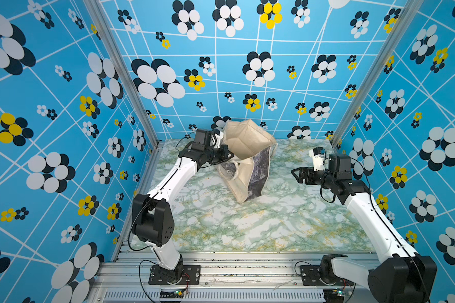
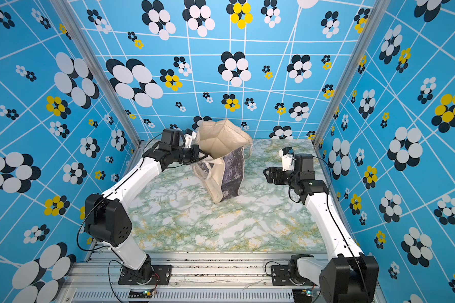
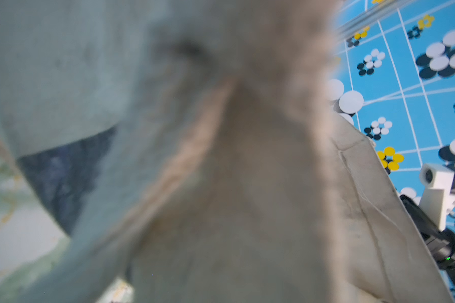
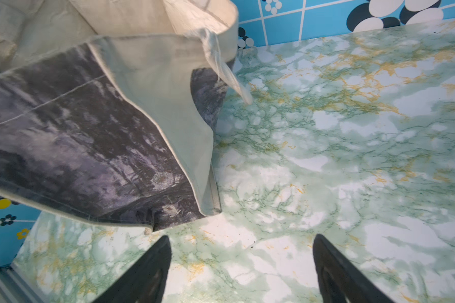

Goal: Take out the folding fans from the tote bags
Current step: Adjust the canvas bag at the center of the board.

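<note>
Fabric of tote bag (image 1: 247, 143), pinched by left gripper (image 1: 230, 155), fills left wrist view; right gripper (image 1: 295, 175) gapes.

Tote bag (image 3: 247, 196) blurred close in left wrist view, inside hidden

Tote bag (image 1: 247, 147) on table (image 1: 247, 230), rear ctr; L hand (image 1: 229, 155) at bag, R hand (image 1: 295, 176) apart.

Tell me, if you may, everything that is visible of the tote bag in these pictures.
The tote bag is floppy cream canvas with dark grey-purple printed panels and cream strap handles. It hangs crumpled, lifted by the left gripper, which is shut on its fabric; its lower corner rests on the marbled table.
</note>
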You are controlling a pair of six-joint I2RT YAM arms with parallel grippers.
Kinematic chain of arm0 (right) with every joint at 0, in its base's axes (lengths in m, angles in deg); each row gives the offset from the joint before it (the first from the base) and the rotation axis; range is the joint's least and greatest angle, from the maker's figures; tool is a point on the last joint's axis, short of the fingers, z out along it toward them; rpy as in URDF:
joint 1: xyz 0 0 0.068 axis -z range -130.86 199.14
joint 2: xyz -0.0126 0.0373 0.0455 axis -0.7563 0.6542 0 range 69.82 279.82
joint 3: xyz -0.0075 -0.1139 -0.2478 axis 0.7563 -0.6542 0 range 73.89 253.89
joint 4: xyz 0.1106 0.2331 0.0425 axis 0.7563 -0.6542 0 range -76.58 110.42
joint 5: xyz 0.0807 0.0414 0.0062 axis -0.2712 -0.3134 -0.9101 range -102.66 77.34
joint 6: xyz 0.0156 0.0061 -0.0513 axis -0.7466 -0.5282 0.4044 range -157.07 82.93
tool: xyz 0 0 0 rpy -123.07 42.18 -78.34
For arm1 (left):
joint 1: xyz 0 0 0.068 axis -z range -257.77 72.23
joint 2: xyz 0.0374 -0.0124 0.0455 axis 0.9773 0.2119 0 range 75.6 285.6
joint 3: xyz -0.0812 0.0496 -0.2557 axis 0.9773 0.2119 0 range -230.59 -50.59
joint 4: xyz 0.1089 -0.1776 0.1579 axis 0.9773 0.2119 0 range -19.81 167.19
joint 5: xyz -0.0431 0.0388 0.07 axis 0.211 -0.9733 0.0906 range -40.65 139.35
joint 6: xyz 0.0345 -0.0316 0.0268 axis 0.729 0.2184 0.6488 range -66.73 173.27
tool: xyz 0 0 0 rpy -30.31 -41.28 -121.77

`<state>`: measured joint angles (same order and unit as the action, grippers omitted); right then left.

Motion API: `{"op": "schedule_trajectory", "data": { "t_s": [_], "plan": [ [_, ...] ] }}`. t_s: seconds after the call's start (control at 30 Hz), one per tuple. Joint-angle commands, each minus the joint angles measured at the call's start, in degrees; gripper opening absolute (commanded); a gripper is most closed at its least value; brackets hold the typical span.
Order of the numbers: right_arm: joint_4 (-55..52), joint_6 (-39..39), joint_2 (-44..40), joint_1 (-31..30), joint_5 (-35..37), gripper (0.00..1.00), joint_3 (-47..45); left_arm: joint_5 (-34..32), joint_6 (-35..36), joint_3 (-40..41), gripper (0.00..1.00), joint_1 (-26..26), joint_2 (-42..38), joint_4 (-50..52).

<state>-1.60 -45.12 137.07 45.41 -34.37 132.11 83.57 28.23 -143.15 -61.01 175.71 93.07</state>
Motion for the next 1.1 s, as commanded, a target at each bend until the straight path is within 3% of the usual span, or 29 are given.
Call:
{"op": "schedule_trajectory", "data": {
  "t_s": [0.0, 0.03, 0.2, 0.3, 0.4, 0.57, 0.83, 1.07],
  "plan": [
    [5.63, -4.99, -3.44, -0.46, -5.98, 0.85, -2.14, 10.37, 15.85, -10.45, 0.0, -3.97, 1.66, -4.96],
    [7.07, -6.21, -4.36, -0.48, -6.83, 0.85, -2.9, 15.67, 14.16, -12.17, 0.0, -5.62, 3.42, -8.21],
    [18.27, -13.64, -7.88, -1.72, -9.76, 0.85, -7.83, 35.99, -12.15, -18.26, 0.0, -11.03, 15.5, -38.38],
    [22.1, -16.26, -7.04, -5.89, -7.84, 0.84, -8.51, 41.98, -23.51, -20.96, 0.0, -10.14, 21.52, -50.95],
    [24.15, -16.54, -4.43, -11.13, -3.49, 0.81, -7.87, 43.86, -29.09, -17.57, 0.0, -8.77, 22.98, -59.72],
    [29.72, -19.02, 0.69, -16.68, 3.59, 0.8, -6.61, 46.28, -27.0, -7.38, 0.0, -6.71, 20.06, -62.72],
    [34.06, -22.18, 14.57, -20.58, 13.32, 0.73, -1.44, 48.83, -23.14, 9.69, 0.0, -6.3, 12.84, -66.5],
    [30.13, -19.42, 27.2, -30.03, 19.94, 0.68, 5.03, 47.13, -21.8, 14.09, 0.0, -5.55, 11.92, -67.04]
  ]
}}
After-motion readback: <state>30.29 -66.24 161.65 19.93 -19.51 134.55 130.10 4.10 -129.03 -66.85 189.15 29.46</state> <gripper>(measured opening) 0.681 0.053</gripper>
